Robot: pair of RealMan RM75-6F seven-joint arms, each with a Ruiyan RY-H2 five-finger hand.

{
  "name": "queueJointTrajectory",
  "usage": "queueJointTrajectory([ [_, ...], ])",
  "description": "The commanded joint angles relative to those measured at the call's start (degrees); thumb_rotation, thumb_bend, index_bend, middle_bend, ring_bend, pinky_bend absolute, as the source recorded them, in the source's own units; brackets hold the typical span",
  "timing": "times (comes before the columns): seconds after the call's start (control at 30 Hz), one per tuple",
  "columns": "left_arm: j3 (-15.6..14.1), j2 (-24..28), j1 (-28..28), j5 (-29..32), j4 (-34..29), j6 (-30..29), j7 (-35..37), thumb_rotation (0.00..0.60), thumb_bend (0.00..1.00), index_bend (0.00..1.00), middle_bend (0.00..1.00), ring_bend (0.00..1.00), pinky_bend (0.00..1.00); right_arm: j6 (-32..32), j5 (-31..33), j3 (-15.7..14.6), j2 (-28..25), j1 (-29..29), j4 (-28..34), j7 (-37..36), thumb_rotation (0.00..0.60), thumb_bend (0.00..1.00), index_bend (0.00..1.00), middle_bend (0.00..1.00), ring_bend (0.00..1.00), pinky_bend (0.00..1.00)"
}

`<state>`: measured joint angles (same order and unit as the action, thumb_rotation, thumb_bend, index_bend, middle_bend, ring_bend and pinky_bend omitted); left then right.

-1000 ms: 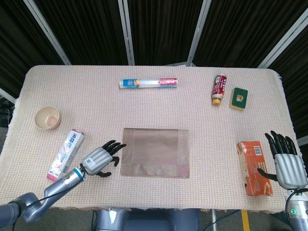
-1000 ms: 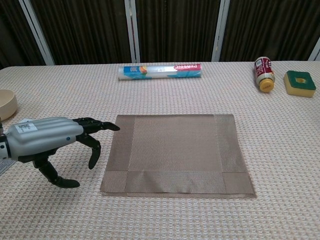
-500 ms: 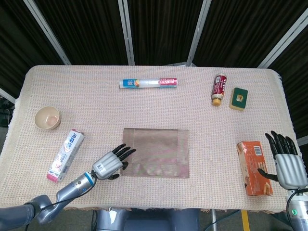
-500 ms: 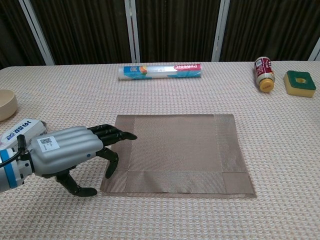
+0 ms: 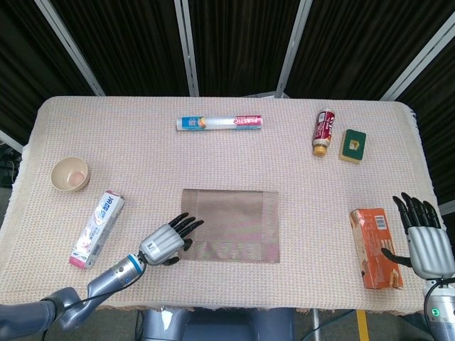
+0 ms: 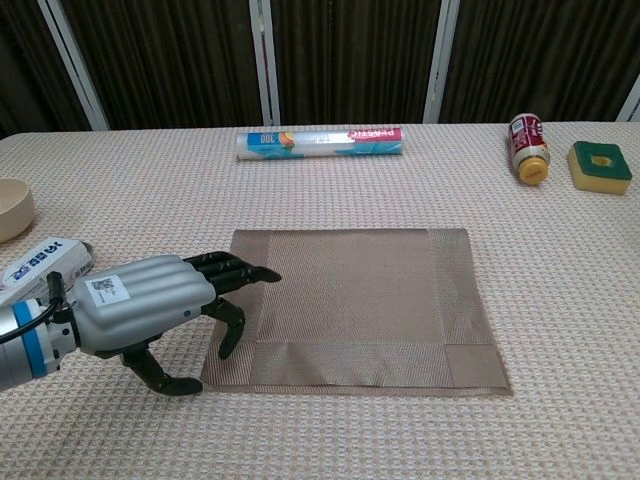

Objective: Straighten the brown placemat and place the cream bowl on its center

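Note:
The brown placemat (image 5: 231,225) (image 6: 360,300) lies flat near the table's front middle, its edges roughly square to the table. My left hand (image 5: 168,241) (image 6: 160,300) is over the mat's near-left corner, fingers spread and reaching onto the left border, holding nothing. The cream bowl (image 5: 70,174) (image 6: 12,208) stands upright at the far left, well apart from the hand. My right hand (image 5: 424,238) hovers open at the right edge, beside an orange box, and shows only in the head view.
A toothpaste box (image 5: 97,228) (image 6: 42,262) lies between bowl and mat. A wrap roll (image 5: 219,123) (image 6: 320,141) lies at the back. A red bottle (image 5: 324,131) (image 6: 528,148) and green sponge (image 5: 352,145) (image 6: 600,166) sit back right. The orange box (image 5: 374,246) lies front right.
My left hand has moved right and toward the near edge, from beside the mat to over its near-left corner. The right hand has not moved.

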<state>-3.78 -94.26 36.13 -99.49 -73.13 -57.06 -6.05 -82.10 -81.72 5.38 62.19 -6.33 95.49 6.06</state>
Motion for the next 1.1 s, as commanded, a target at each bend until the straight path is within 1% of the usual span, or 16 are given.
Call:
queueJointTrajectory([
  [0.03,-0.1,-0.1,0.0,0.2,0.1,0.0,0.0,0.6,0.26,0.51,0.0,0.0,0.0,0.0,0.0,0.0,0.0,0.0,0.0,0.0,0.6,0.0,0.0,0.0,0.0,0.0],
  [0.57,0.3,-1.9,1.0,1.7,1.6,0.1,0.2,0.6,0.27,0.51,0.0,0.0,0.0,0.1,0.2,0.1,0.1,-0.1,-0.2,0.0,0.6,0.0,0.0,0.0,0.0,0.0],
  [0.97,0.6,-2.7,1.8,3.0,1.6,1.1,-0.4,0.6,0.36,0.51,0.0,0.0,0.0,0.2,0.3,0.1,0.0,-0.1,-0.4,-0.3,0.6,0.0,0.0,0.0,0.0,0.0],
  [1.1,0.5,-3.1,1.9,3.5,1.8,1.3,-0.5,0.6,0.37,0.51,0.0,0.0,0.0,0.2,0.3,0.1,0.0,-0.1,-0.5,-0.3,0.6,0.0,0.0,0.0,0.0,0.0],
])
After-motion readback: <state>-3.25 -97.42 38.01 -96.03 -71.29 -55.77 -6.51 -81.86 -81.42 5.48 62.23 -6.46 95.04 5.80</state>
